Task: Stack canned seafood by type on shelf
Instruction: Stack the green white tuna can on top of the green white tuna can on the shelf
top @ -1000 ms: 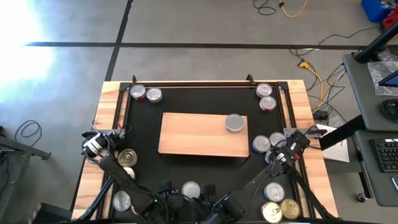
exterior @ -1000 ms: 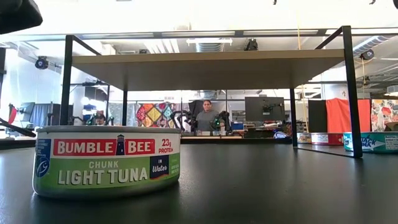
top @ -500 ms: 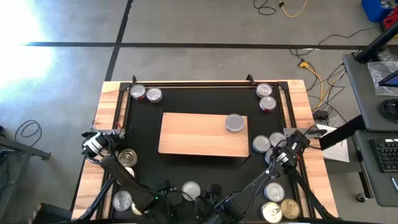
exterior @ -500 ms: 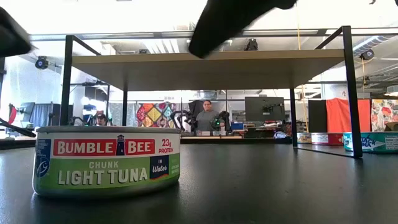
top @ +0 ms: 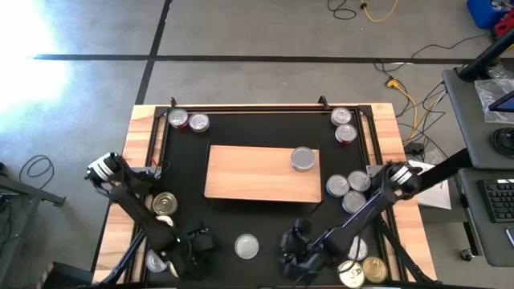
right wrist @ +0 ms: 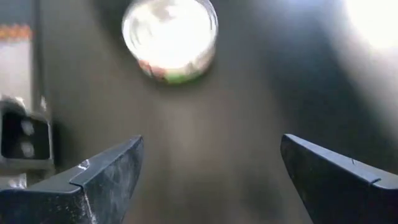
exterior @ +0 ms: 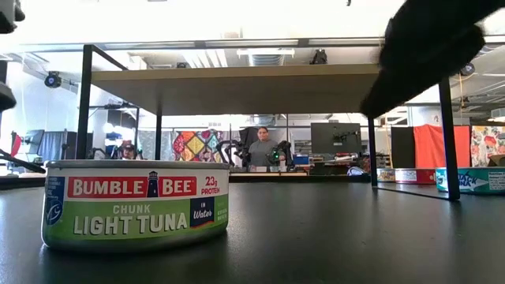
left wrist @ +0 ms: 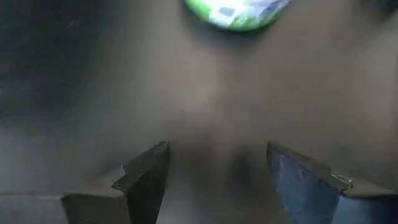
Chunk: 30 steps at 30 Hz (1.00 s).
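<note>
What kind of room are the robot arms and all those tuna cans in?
Probably a robotics lab or workshop. Past the shelf, the low view shows a big open room with a computer monitor and a person; from above there are a bare concrete floor and loose cables.

- Green-labelled tin (left wrist: 238, 12), left wrist view: cut off by the picture's edge, label blurred beyond reading.
- Silver-lidded tin (right wrist: 170, 37), right wrist view: lid washed out by glare, label unreadable.
- Dark arm part (exterior: 430, 51), low view: blurred and cropped at the corner; which arm cannot be told there.
- Gold-lidded tin (top: 351, 276), high view: just above the bottom edge.
- Far tins' labels, high view: too small to read.
- Person (exterior: 261, 150) beyond the worktop: too small for detail.
</note>
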Motion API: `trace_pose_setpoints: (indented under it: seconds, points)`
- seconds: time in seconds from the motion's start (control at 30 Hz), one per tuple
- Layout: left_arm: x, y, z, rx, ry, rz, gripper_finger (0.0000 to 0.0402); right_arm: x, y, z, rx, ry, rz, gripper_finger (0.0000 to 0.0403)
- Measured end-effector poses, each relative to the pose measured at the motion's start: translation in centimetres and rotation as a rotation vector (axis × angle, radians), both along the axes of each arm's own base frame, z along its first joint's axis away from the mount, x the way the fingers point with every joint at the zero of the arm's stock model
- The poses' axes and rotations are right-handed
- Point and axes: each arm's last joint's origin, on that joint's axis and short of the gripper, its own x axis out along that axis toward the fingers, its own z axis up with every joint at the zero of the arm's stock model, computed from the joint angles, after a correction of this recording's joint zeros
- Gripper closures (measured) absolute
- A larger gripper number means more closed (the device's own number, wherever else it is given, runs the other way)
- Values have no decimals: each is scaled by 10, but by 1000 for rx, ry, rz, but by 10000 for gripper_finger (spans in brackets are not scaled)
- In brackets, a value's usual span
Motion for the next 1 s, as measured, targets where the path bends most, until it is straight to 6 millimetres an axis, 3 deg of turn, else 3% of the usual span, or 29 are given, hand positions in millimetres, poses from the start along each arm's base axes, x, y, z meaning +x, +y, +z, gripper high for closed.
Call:
trace_pose_setpoints:
  seconds: [0.17, 0.33, 0.6, 0.77, 1.0]
  points:
    - [3, 1, -10, -99, -103, -43, 150, 18, -8, -16, -24, -144, 52, 32]
    - [11, 4, -23, -39, -121, 4, 150, 29, -10, -42, -97, -114, 85, 32]
    - [26, 6, -30, -14, -188, 66, 150, 41, -3, -54, -147, -97, 143, 32]
    - [37, 11, -38, 20, -216, 80, 150, 57, -3, -65, -125, -94, 121, 32]
    - [45, 19, -40, 23, -223, 133, 168, 83, 5, -65, -146, -142, 111, 32]
